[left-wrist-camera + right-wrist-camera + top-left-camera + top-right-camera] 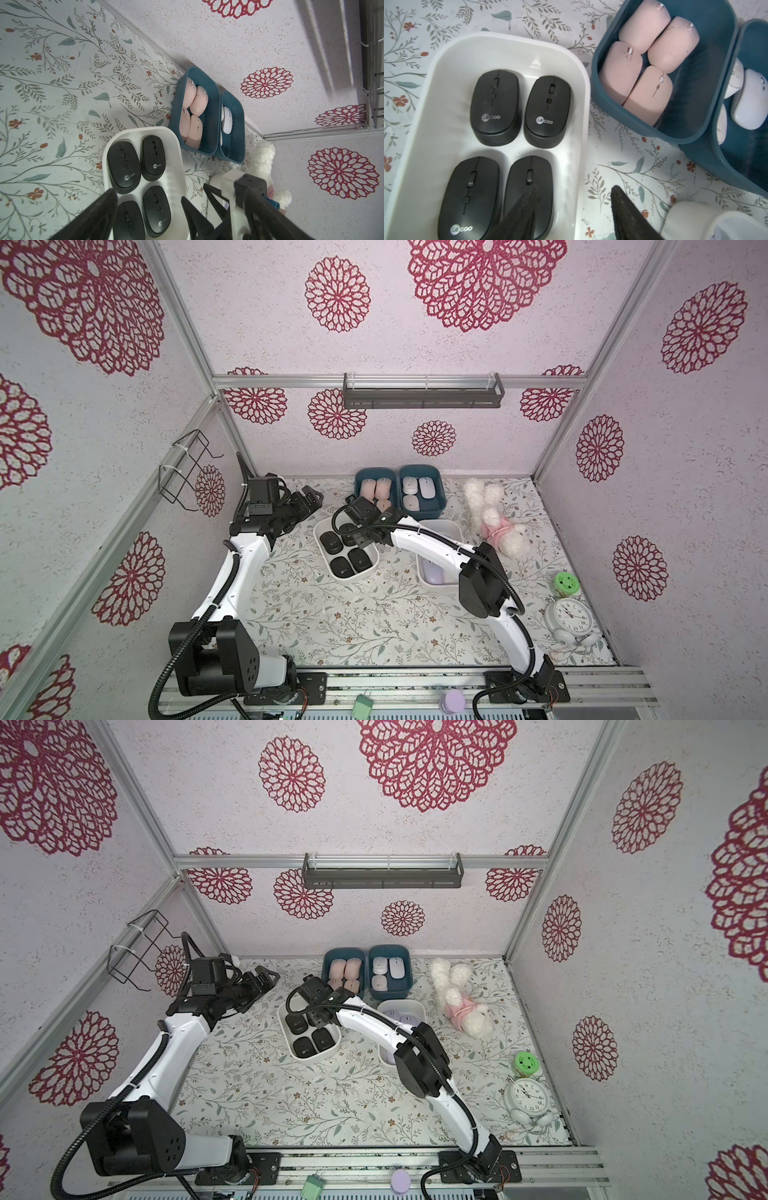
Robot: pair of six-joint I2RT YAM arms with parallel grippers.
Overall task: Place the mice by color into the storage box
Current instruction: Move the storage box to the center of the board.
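We found four black mice (496, 106) lying two by two, buttons up, in a white tray (446, 52) a little toward 10 o'clock from the middle of the flowered table (332, 626). At the tray's 1 o'clock, four pink mice (650, 62) sat packed together in a teal box (358, 485). Touching that box at its 3 o'clock, a second teal box (441, 489) held three pale mice (427, 487). At the white tray's 3 o'clock stood a white box (401, 1004) with lilac mice (409, 1018) in it; the right arm crossed over it, so we could not count them. The right gripper (574, 191) hung over the tray's 3 o'clock side, its jaws parted and holding nothing. One finger (525, 203) was over a black mouse and the other was above the table just outside the tray wall; whether either touched anything, we could not tell. The left gripper (313, 497) hovered at the tray's 10 o'clock, above the table, spread wide and empty. Farther out, a white plush toy (494, 518) lay at the second teal box's 4 o'clock. Near the table's 4 o'clock corner an alarm clock (571, 614) stood with a green-lidded jar (566, 585) just beside it at its 12 o'clock.
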